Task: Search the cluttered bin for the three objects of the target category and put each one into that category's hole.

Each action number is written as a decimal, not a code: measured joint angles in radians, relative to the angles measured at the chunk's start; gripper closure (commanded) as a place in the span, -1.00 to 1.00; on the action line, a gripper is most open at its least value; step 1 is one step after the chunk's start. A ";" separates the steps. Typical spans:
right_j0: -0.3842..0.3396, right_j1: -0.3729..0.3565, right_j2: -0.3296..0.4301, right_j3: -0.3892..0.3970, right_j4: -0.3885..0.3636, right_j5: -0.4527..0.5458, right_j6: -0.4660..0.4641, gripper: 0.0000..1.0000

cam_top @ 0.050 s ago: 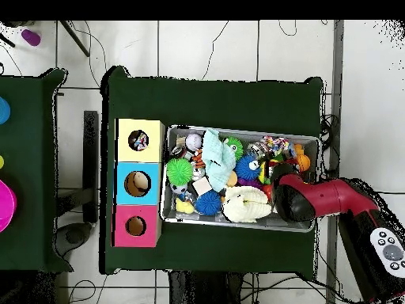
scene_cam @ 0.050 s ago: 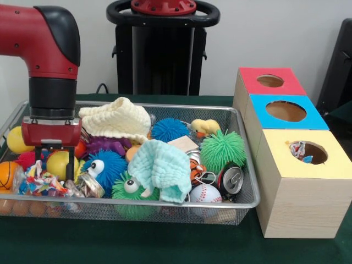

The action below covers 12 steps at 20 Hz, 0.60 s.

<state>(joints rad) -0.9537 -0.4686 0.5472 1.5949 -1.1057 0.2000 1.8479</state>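
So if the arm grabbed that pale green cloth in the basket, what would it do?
The cloth would probably sag and drape, since it already lies crumpled over the toys. It looks light, and could drag the baseball beside it, which would likely roll.

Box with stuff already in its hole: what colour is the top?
Yellow top; clearest in the front view.

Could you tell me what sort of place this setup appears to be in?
Probably a robotics lab. A red arm reaches into a wire bin of toys on a green-covered table, beside a wooden box with three colour-coded holes, and cables trail across the tiled floor.
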 measured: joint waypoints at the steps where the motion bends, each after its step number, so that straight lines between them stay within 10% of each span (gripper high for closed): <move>1: -0.001 0.002 0.001 -0.001 0.000 0.000 0.000 -1.00; 12: -0.008 0.017 0.007 -0.025 0.000 -0.003 0.000 -1.00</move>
<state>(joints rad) -0.9620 -0.4511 0.5547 1.5699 -1.1059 0.1968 1.8479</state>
